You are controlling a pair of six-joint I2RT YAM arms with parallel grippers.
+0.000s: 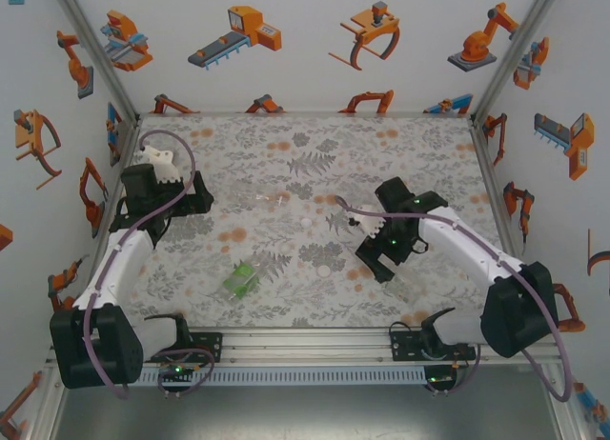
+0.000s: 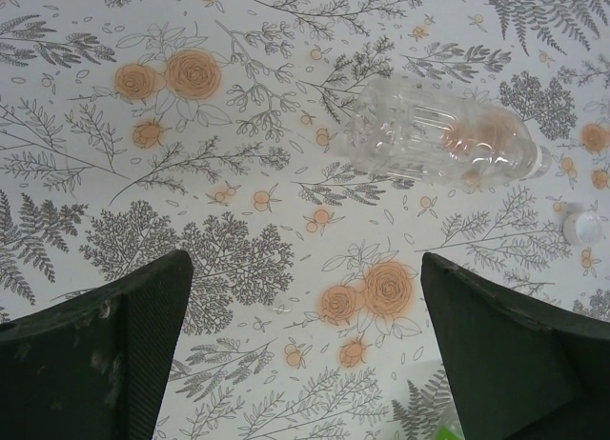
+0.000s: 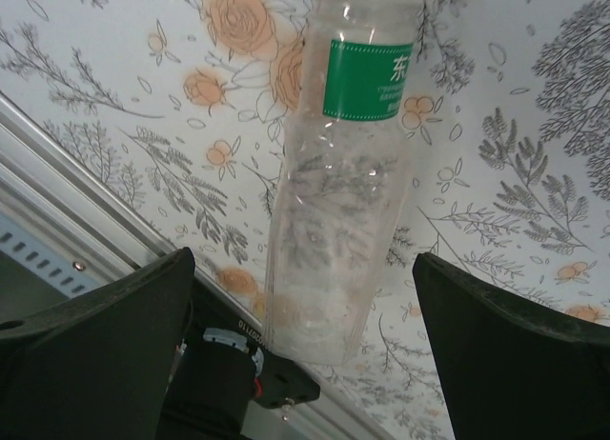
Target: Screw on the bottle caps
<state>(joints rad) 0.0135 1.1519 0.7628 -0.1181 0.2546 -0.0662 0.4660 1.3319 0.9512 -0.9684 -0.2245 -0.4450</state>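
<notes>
Both the left gripper (image 2: pixel 305 269) and right gripper (image 3: pixel 303 259) are angled downward, fingers spread apart; a clear bottle (image 3: pixel 324 250) is straddled by the right, its green label (image 3: pixel 367 78) marked "东".

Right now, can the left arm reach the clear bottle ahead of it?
Probably yes: the left gripper is open, and nothing stands on the table between it and the bottle lying on its side.

From here the floral table cover (image 2: pixel 286 107) reads as matt; cloth or paper, I cannot tell. The clear bottle (image 2: pixel 438 140) is thin, glossy, ribbed plastic, and the cap (image 2: pixel 581 226) beside its neck is dull white plastic. The left gripper (image 2: pixel 305 261) has matt black, finely grained fingers (image 2: pixel 124 345).
</notes>
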